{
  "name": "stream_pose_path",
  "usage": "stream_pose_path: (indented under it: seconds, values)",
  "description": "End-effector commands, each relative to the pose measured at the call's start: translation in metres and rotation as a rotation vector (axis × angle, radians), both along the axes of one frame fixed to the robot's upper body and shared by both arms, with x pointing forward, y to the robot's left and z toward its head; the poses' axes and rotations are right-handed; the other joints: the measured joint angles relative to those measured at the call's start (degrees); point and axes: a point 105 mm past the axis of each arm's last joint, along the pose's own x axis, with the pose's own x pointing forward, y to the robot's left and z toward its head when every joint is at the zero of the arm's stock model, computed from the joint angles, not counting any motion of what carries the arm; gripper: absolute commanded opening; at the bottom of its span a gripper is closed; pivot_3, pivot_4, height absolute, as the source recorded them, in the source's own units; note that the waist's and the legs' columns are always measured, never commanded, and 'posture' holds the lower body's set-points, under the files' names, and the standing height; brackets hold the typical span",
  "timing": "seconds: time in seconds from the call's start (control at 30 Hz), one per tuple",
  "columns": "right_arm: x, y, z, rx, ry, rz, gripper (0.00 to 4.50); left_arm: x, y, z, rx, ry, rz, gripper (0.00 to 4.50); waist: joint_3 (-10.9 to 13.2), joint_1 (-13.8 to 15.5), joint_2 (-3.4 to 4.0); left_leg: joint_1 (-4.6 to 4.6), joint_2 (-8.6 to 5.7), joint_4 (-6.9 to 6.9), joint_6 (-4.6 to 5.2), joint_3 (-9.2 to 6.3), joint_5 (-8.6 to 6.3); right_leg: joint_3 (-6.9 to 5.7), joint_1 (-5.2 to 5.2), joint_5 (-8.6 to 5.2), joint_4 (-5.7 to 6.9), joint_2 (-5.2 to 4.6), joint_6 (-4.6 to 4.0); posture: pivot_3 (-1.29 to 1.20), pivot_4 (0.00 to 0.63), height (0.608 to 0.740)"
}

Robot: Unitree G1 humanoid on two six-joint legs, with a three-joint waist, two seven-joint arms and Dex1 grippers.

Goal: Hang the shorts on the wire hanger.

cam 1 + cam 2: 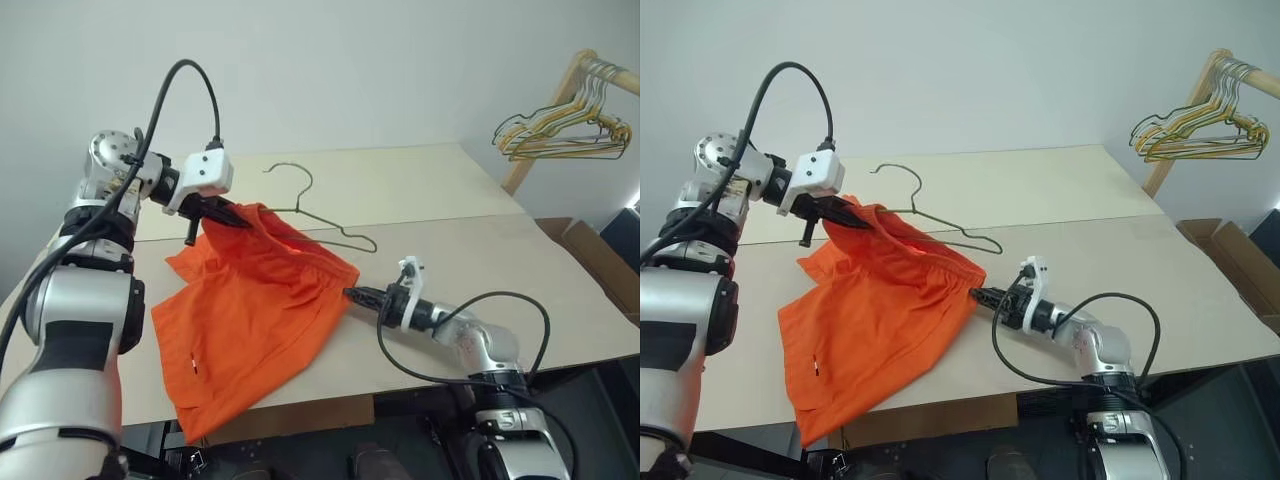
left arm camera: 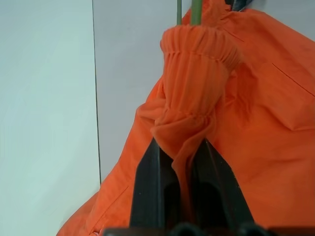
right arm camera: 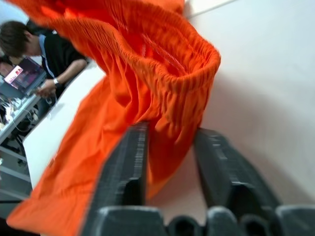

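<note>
The shorts [image 1: 255, 315] lie spread on the tabletop [image 1: 450, 190], with one part of the gathered waistband lifted off the surface by the left end effector [image 1: 228, 216]. In the left wrist view, the two black fingers [image 2: 150, 191] stand narrow and pinch a bunched fold of waistband fabric between them. The wire hanger [image 1: 320, 215] has its left end inside the raised waistband of the shorts; its hook curves up at the far end, and its lower part is covered by the raised orange fabric. The right end effector [image 1: 352, 294] sits low over the tabletop at the near-right edge of the waistband. In the right wrist view, its fingers [image 3: 125, 167] stand apart with a hanging fold of waistband between them; whether they grip the fabric cannot be told. A lower corner of the shorts hangs over the near edge of the tabletop. At the far right, a bunch of yellow, green and grey hangers [image 1: 565, 130] hangs on a wooden rack [image 1: 555, 110], well apart from the work area. A cardboard box [image 1: 600, 260] stands on the floor beside the tabletop. A seated person [image 3: 42, 51] at a desk appears in the right wrist view.
</note>
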Motion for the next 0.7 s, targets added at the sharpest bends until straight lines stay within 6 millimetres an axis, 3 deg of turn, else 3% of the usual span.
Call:
stream_pose_path:
  seconds: [0.03,0.23,0.5,0.7]
  values:
    - [0.003,0.005,0.011,0.021,-0.036,0.011,0.08,0.0,-0.001,0.012,-0.017,-0.042,-0.011,0.0,0.0,0.0,0.0,-0.02,-0.01,0.0,0.0,-0.02,0.0,0.0,0.0,0.0,0.0,0.0,0.0,-0.1,0.0,0.74]
    - [0.004,0.001,0.005,-0.058,-0.061,0.001,0.03,-0.002,0.003,0.012,-0.025,-0.047,-0.005,0.0,0.0,0.0,0.0,-0.02,-0.01,0.01,0.0,-0.04,0.0,0.0,0.0,0.0,0.01,0.0,0.0,-0.1,0.0,0.74]
    - [0.021,-0.055,0.016,-0.189,-0.129,-0.05,0.03,-0.018,0.021,0.01,-0.01,-0.001,-0.005,0.0,0.0,-0.1,0.01,-0.02,-0.01,0.02,0.0,-0.05,0.0,0.03,-0.01,-0.01,0.02,0.0,0.01,-0.09,0.0,0.74]
    - [0.028,-0.076,0.025,-0.285,-0.169,-0.009,0.03,-0.028,0.028,0.004,0.014,0.042,-0.011,0.0,0.0,0.1,0.01,-0.04,-0.02,0.05,0.0,-0.09,0.0,0.03,0.01,-0.01,0.0,0.01,0.02,-0.08,0.0,0.74]
